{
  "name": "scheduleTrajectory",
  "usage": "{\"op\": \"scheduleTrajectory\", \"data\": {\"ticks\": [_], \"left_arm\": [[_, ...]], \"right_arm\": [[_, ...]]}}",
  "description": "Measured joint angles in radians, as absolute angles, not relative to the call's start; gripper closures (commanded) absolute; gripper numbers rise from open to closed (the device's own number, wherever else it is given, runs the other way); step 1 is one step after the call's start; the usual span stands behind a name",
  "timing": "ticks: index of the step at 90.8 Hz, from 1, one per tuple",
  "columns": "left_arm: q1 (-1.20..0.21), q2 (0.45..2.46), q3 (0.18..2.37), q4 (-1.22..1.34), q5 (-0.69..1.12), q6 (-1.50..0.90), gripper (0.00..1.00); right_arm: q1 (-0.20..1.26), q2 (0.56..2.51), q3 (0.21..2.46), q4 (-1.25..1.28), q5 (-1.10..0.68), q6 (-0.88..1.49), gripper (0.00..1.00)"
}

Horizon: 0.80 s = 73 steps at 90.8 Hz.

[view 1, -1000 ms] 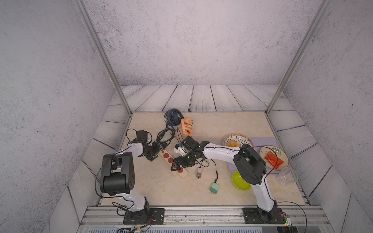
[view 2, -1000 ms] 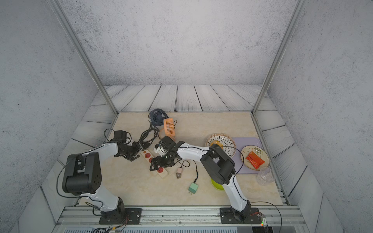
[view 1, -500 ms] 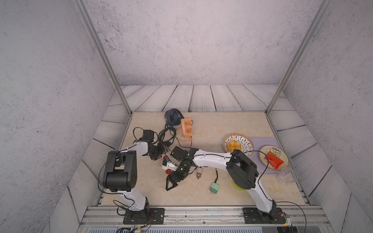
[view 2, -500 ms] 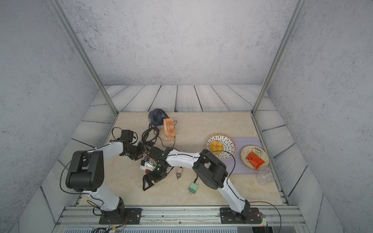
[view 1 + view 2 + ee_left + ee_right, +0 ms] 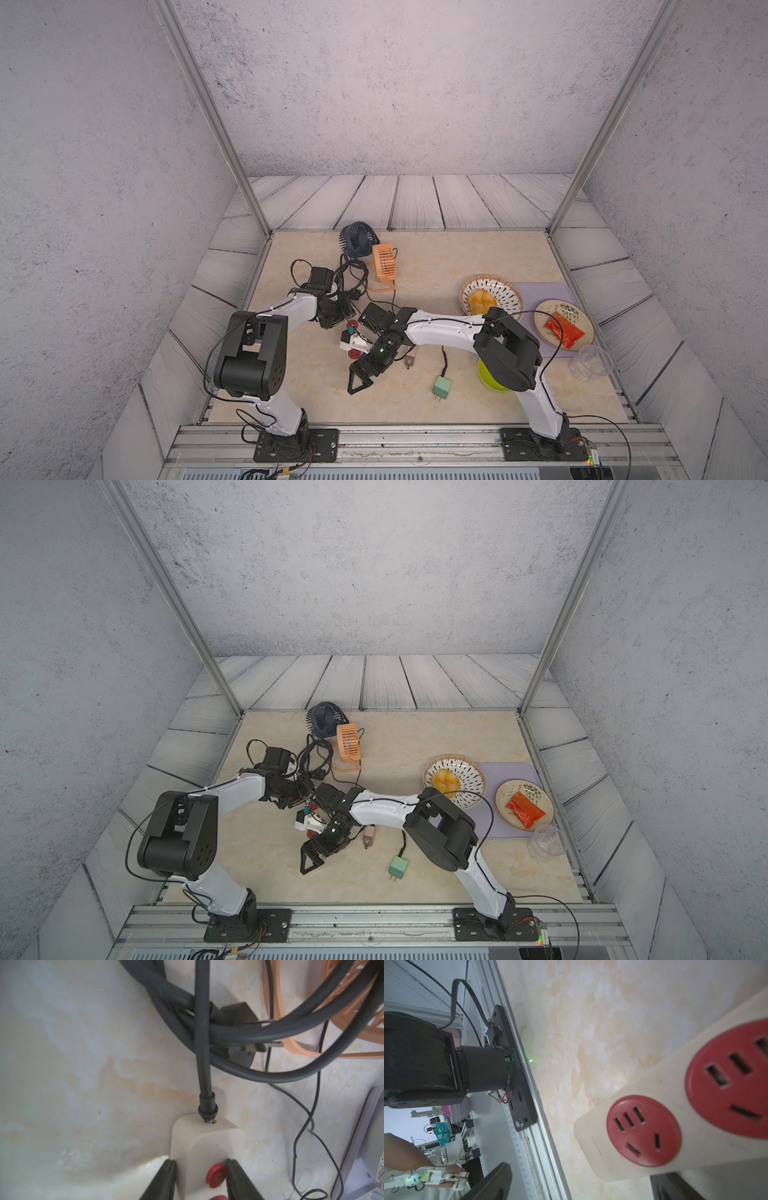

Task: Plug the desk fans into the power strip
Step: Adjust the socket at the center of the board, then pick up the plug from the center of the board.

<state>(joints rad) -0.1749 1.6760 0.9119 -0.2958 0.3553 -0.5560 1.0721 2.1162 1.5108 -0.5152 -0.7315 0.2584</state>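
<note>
The cream power strip [image 5: 204,1147] with round red sockets [image 5: 643,1130] lies left of the table's middle, its black cord [image 5: 202,1043] leaving one end. My left gripper [image 5: 200,1178] is closing on that cord end, one finger on each long side. In both top views the strip [image 5: 348,343] [image 5: 305,821] shows only partly under the arms. My right gripper [image 5: 581,1188] [image 5: 355,370] stands wide open at the strip's other end, gripping nothing. The dark blue round desk fan [image 5: 358,239] [image 5: 326,719] stands at the back. A green plug [image 5: 441,387] lies near the front.
An orange square fan [image 5: 383,261] stands beside the blue one, with coiled black cord [image 5: 351,278] in front. A beige plug [image 5: 409,360] lies by my right arm. At the right are a patterned bowl [image 5: 509,291], a plate [image 5: 548,309], a clear cup [image 5: 590,365] and a green bowl [image 5: 488,378].
My right gripper has moved from over the strip toward the table's front, staying open. The left jaws have closed in on the strip's cord end.
</note>
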Motion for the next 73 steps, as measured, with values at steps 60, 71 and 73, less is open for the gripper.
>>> {"op": "scheduleTrajectory", "data": {"ticks": [60,71,73], "left_arm": [[-0.224,1.559,0.879,-0.319,0.331,-0.508,0.42],[-0.196,1.462,0.878,-0.316,0.325,-0.493,0.38],[-0.189,1.446,0.878,-0.316,0.323,-0.493,0.38]], "right_arm": [[0.942,1.594,1.195,-0.591,-0.249,0.463,0.03],[0.941,1.556,1.165,-0.606,-0.163,0.513,0.05],[0.941,1.555,1.161,-0.611,-0.149,0.522,0.06]]}}
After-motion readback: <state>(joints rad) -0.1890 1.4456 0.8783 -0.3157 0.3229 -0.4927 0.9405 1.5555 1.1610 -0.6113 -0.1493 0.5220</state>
